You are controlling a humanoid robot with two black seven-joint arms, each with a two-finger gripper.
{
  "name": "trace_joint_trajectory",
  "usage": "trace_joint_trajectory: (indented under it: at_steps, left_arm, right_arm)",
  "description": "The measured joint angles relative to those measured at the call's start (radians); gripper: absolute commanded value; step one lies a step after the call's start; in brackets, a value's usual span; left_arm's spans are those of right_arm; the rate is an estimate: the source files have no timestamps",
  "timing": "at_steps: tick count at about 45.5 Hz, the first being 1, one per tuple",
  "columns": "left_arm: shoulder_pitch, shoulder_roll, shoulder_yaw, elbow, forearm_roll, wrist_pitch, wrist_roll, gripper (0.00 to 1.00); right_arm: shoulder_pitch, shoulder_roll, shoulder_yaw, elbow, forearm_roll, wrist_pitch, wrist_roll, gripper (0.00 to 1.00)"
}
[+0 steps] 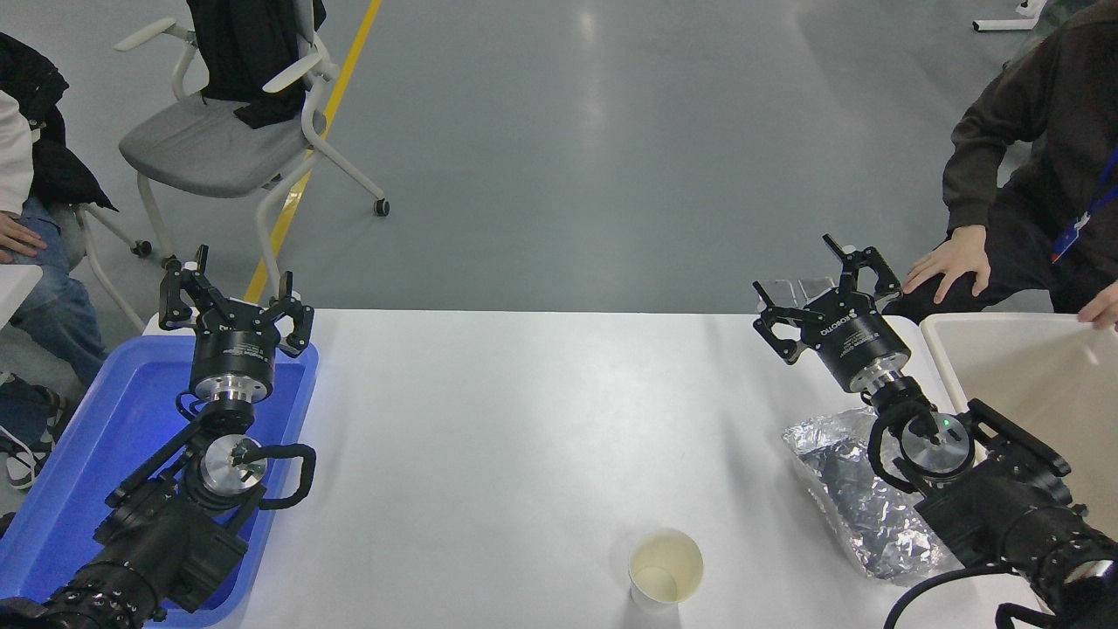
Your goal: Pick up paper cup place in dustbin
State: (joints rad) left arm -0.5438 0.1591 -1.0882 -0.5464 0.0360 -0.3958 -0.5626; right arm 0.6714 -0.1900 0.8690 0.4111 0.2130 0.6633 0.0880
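The paper cup (pixel 665 570) stands upright near the table's front edge, right of centre, white with a cream inside. The beige dustbin (pixel 948 358) stands at the table's right edge, only partly in view. My right gripper (pixel 819 281) is open and empty near the table's far edge, left of the dustbin and well behind the cup. My left gripper (pixel 234 291) is open and empty, parked over the far end of a blue tray at the left.
A shallow blue tray (pixel 87 437) lies at the left edge. A silver foil bag (pixel 860 494) lies under my right arm. A person sits at the far right, one hand (pixel 948 264) on a knee, another hand (pixel 1102 307) at the dustbin's far rim. A chair (pixel 223 140) stands behind the table.
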Motion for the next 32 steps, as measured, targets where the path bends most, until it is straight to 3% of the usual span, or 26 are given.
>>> trace_joint_trajectory:
  at_steps: [10,32]
  left_arm:
    - [-0.001,0.000,0.001,0.000,0.000,0.000,0.000,0.99]
    - [-0.001,0.002,0.001,0.000,-0.001,0.000,0.000,0.99]
  right_arm:
    - [0.054,-0.056,-0.083,0.007,-0.052,-0.017,-0.003,1.00]
    - [0.289,-0.308,-0.410,0.073,-0.204,-0.026,-0.005,1.00]
